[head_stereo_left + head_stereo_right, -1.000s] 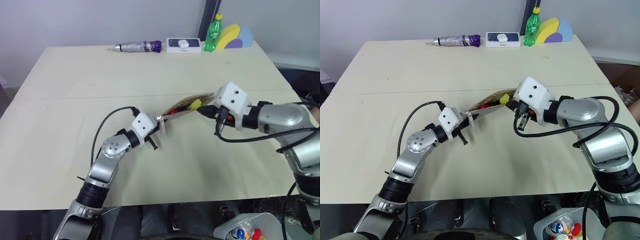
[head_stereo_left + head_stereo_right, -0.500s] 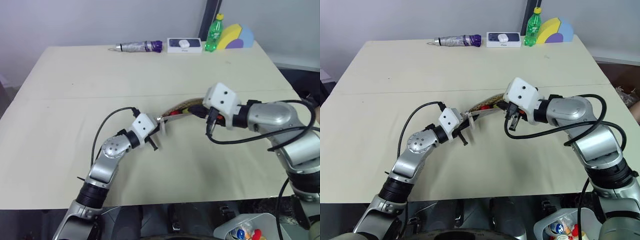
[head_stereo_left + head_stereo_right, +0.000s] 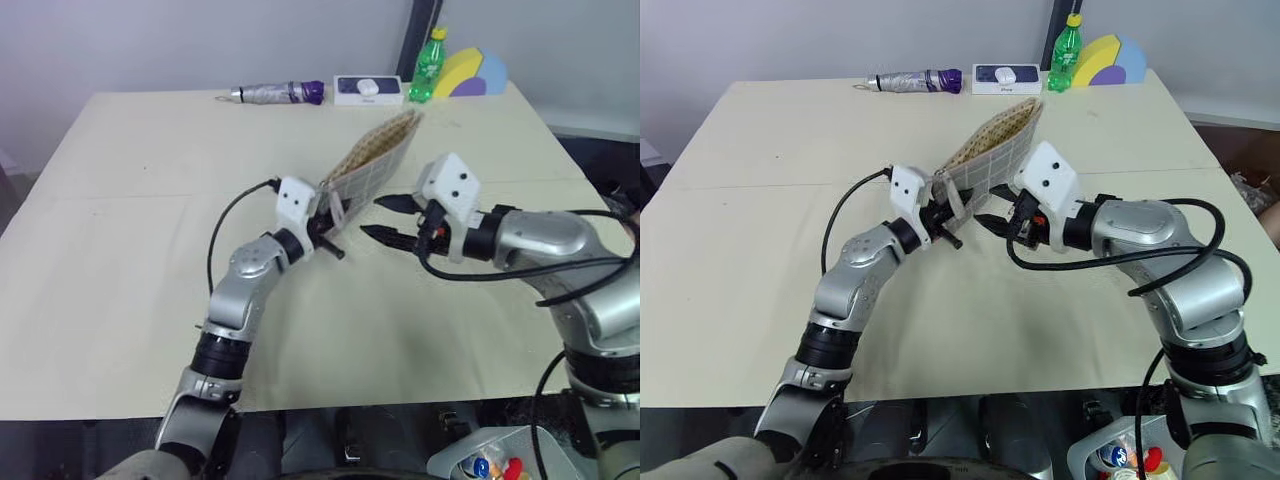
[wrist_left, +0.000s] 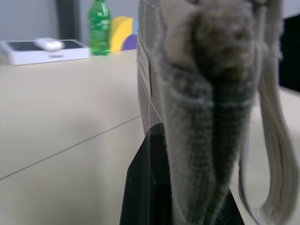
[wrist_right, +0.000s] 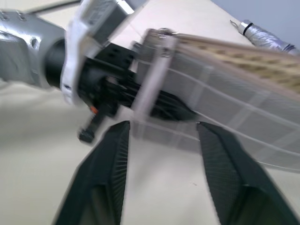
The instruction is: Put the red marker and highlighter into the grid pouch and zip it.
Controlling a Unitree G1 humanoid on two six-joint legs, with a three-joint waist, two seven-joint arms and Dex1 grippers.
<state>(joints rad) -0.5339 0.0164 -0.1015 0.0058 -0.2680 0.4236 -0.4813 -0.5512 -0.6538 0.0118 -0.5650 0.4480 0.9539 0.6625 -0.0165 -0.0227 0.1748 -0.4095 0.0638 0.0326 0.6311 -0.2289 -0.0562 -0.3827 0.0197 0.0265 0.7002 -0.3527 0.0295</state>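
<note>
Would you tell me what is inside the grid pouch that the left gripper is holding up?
The grid pouch, pinched at one corner by the left gripper, shows a brownish lining along its top edge. Its fabric covers the interior, so whether the marker or highlighter is inside cannot be seen.

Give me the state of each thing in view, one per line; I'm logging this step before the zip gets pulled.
grid pouch: lifted off the table, tilted up, one end clamped.
left gripper: shut on the pouch's end.
right gripper: open, empty, fingertips beside the pouch.
umbrella: folded, lying flat.
green bottle: upright, capped.
white-and-navy box: lying flat.
</note>
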